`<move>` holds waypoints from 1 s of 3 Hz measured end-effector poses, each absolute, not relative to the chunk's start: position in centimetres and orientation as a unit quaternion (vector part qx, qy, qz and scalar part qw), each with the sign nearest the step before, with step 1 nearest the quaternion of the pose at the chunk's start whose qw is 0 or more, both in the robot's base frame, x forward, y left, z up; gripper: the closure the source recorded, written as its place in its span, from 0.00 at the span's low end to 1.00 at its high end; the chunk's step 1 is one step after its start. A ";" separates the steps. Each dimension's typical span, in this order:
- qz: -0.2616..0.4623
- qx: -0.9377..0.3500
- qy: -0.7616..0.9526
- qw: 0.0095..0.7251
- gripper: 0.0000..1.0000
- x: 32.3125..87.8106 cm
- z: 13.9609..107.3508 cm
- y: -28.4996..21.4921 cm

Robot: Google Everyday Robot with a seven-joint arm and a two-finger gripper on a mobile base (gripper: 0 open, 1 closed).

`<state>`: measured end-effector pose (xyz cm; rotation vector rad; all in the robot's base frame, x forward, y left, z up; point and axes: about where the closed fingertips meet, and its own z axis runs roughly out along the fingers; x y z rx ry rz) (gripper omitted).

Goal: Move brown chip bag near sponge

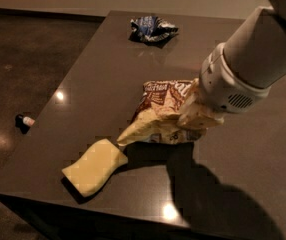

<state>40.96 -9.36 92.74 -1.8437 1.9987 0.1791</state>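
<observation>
dark surface (pixel 108 74), seen from its front corner. one brown chip bag (pixel 155 115) is held just above mid-surface, the gripper's (pixel 198 115) jaws clenched on its right side. the bag's cream end points down-left, just beside the one pale yellow sponge (pixel 94 166); contact cannot be told. the sponge lies near the front edge. one crumpled blue-and-white bag (pixel 152 28) lies near the far edge, well apart. open room lies along the left side. one small dark object (pixel 24 120) is on the floor.
</observation>
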 end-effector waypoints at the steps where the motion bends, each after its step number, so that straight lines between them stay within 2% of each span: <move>1: 0.070 -0.674 0.707 0.204 0.74 38.6 92.5 -8.3; 2: 0.067 -0.674 0.706 0.206 0.51 38.7 92.8 -8.2; 3: 0.062 -0.676 0.703 0.210 0.20 38.6 93.3 -7.9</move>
